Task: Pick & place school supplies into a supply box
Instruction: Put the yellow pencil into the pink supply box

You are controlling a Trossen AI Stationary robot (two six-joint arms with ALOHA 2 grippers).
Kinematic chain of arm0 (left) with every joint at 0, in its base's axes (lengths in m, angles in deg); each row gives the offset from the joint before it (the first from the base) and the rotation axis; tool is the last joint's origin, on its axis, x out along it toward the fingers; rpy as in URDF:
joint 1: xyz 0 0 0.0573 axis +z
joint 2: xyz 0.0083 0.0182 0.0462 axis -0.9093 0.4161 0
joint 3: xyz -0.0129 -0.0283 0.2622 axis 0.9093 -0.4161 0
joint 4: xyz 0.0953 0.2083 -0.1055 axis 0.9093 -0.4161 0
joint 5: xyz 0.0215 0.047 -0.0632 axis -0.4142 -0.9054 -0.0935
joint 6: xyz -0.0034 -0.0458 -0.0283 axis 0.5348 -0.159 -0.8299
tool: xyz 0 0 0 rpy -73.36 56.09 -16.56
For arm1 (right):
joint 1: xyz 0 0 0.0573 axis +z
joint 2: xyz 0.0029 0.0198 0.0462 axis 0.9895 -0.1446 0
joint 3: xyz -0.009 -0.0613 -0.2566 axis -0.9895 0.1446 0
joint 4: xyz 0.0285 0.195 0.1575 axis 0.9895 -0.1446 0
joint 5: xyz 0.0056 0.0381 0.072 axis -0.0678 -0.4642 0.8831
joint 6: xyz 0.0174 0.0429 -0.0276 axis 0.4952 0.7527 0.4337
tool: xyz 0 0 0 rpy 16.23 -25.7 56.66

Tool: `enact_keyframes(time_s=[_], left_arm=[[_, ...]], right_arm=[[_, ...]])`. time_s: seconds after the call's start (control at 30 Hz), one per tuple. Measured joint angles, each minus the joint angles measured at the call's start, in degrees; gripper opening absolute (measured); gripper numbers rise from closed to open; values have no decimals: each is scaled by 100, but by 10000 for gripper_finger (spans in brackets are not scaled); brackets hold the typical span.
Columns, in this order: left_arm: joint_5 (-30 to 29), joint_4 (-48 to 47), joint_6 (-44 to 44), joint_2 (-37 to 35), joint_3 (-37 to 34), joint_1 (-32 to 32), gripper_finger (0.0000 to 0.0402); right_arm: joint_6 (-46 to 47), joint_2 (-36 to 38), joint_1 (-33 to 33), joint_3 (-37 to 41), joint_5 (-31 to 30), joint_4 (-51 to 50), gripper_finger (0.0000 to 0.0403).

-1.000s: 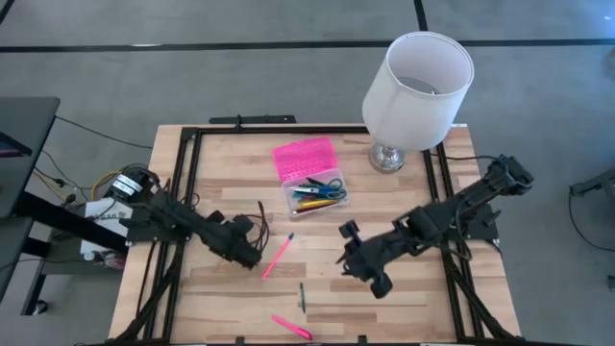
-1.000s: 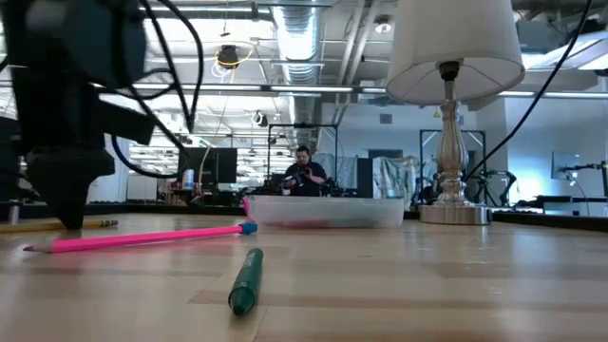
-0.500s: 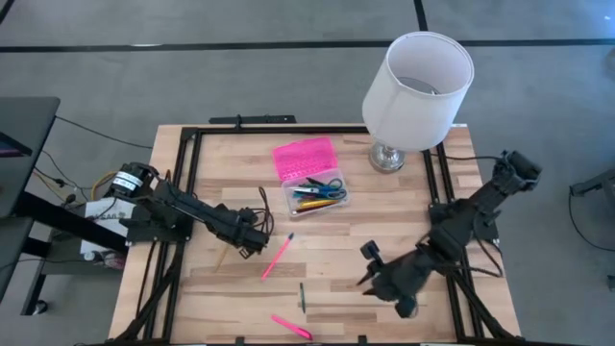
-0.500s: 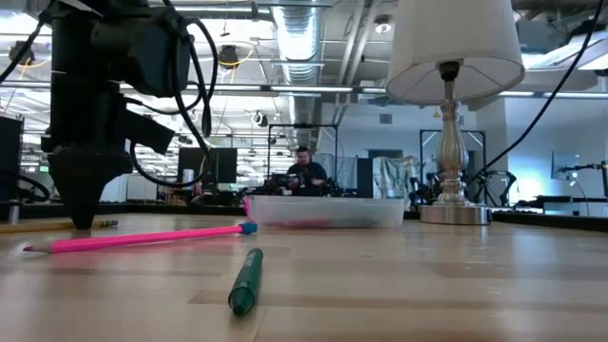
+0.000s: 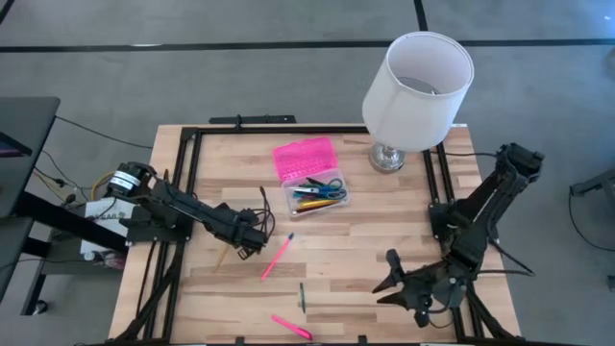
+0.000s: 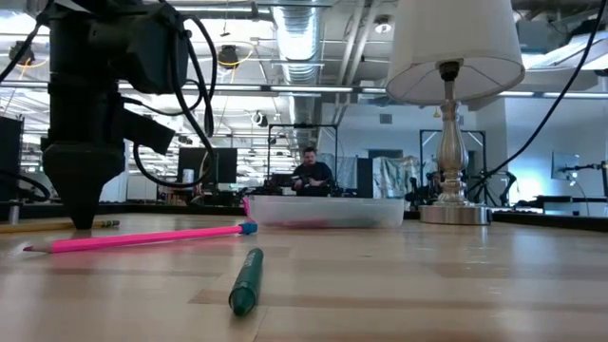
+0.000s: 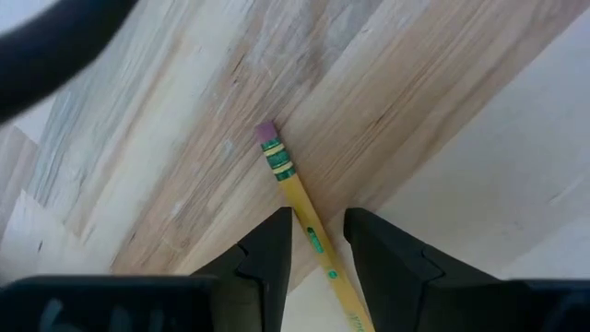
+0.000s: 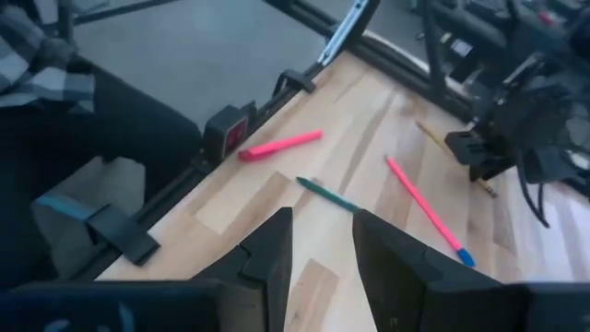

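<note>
One yellow pencil [image 7: 300, 205] lies flat between left gripper [image 7: 316, 242] open jaws, eraser pointing fwd; not gripped

A lamp [image 5: 415, 86] is crowding the worktop's [image 5: 336, 259] far right corner, its shade overhanging beside the supply box [image 5: 312, 192]. Bare wood is lying open right of centre, while loose pens are dotting the near middle and the left gripper [image 5: 252, 240] is blocking the left-centre.

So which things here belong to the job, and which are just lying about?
Job: box with pink lid, yellow pencil between left gripper fingers, pink pencil, green pen, pink pen.
Lying about: lamp; cables.
</note>
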Motion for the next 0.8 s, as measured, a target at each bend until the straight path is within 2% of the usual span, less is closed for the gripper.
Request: enact_keyframes(time_s=[0.17,0.3,0.63,0.8], left_arm=[[2,37,-23,-9,-25,-60,113],[-9,93,67,-9,-36,-116,109],[46,222,344,-9,-54,-403,37],[-30,111,438,3,-54,-637,22]], right_arm=[[47,-26,1,242,-347,283,111],[36,-61,-74,410,-381,629,111],[10,-63,-182,629,-361,997,111],[10,-63,-182,629,-360,995,110]])
